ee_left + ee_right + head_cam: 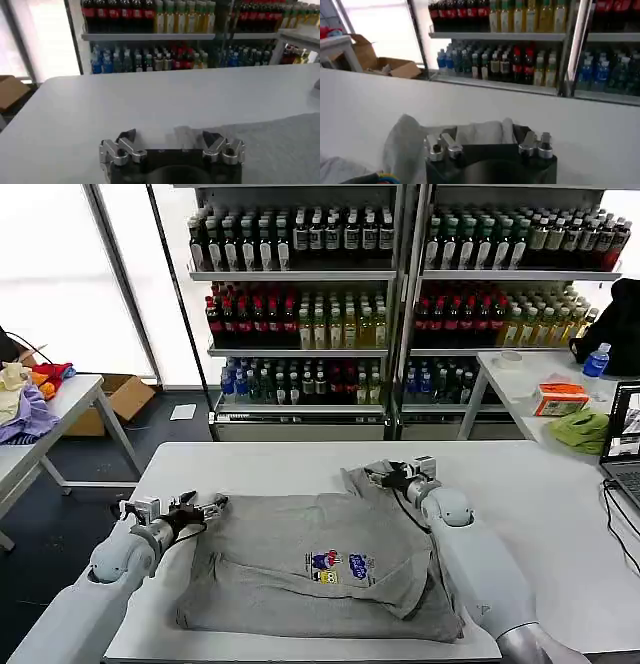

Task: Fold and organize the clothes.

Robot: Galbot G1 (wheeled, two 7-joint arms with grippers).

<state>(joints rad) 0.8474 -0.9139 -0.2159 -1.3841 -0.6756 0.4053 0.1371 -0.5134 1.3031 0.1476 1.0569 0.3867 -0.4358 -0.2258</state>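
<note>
Btwn grippers: shirt (pixel 320 569) (R gripper (pixel 376 475) touching).

Shirt (pixel 320 569) spread on the surface (pixel 250 464), reaching its near edge. Left end effector (pixel 203 508) at the shirt's left edge; right end effector (pixel 378 475) at its far right corner. Bottle shelves (pixel 300 274) stand behind the surface's far edge.

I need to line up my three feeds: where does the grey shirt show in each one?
Head view: the grey shirt lies spread on the white table, centre foreground, between both arms.
Left wrist view: its grey fabric covers the table at the picture's lower right, beside the left gripper.
Right wrist view: a bunched fold rises just behind the right gripper.
Shared landmark: the drinks shelves behind the table.
</note>
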